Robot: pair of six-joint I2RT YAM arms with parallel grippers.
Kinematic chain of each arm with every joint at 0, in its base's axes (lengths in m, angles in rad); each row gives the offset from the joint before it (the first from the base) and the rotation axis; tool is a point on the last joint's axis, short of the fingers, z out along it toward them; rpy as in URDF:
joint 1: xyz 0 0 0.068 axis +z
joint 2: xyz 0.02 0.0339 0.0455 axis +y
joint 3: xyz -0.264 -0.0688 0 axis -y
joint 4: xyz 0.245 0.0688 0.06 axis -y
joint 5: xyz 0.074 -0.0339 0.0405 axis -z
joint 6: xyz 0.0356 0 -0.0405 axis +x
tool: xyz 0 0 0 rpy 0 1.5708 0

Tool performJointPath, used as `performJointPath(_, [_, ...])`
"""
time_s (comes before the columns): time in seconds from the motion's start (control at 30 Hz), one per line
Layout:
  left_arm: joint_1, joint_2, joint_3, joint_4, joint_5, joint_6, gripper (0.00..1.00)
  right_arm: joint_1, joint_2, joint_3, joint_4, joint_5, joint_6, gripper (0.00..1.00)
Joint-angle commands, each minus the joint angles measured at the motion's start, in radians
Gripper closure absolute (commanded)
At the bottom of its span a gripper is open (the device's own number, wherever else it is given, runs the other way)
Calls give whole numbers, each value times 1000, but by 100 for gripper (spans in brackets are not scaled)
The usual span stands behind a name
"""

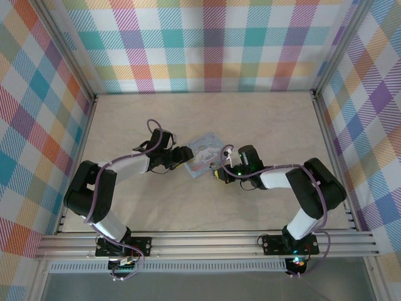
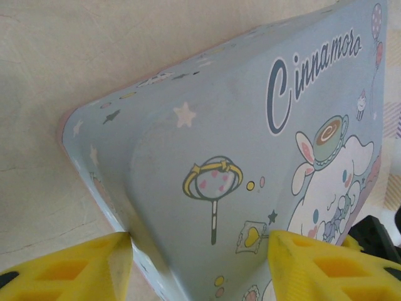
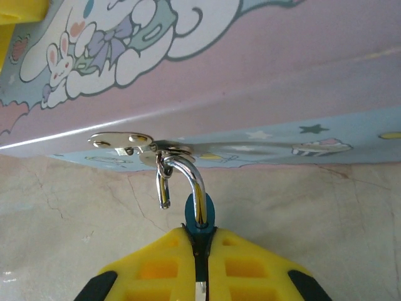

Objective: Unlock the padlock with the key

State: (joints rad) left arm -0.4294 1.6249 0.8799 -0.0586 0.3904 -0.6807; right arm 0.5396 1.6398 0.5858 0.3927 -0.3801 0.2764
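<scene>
The padlock hooks onto the tin's hasp.

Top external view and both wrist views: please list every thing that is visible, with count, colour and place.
tin: one, pale blue with pink edge and cartoon picture, mid-table between the hands
hasp: one, silvery, on the tin's side
padlock: one, blue body, silvery shackle, hooked through the hasp
table: one, beige, under everything
walls: three, coloured plaid, around the table
left hand: one, yellow fingers, gripping a tin corner
right hand: one, yellow fingers, shut on the padlock body
</scene>
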Motion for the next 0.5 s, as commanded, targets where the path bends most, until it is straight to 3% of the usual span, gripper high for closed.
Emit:
performJointPath(0.0, [-37, -3, -25, -136, -41, 12, 42, 17, -42, 28, -71, 71, 60, 100])
performJointPath(0.13, [-58, -19, -34, -143, -69, 4, 42, 19, -58, 60, -174, 114, 117, 100])
performJointPath(0.47, [-110, -48, -50, -156, -112, -19, 41, 24, -96, 63, -225, 175, 209, 100])
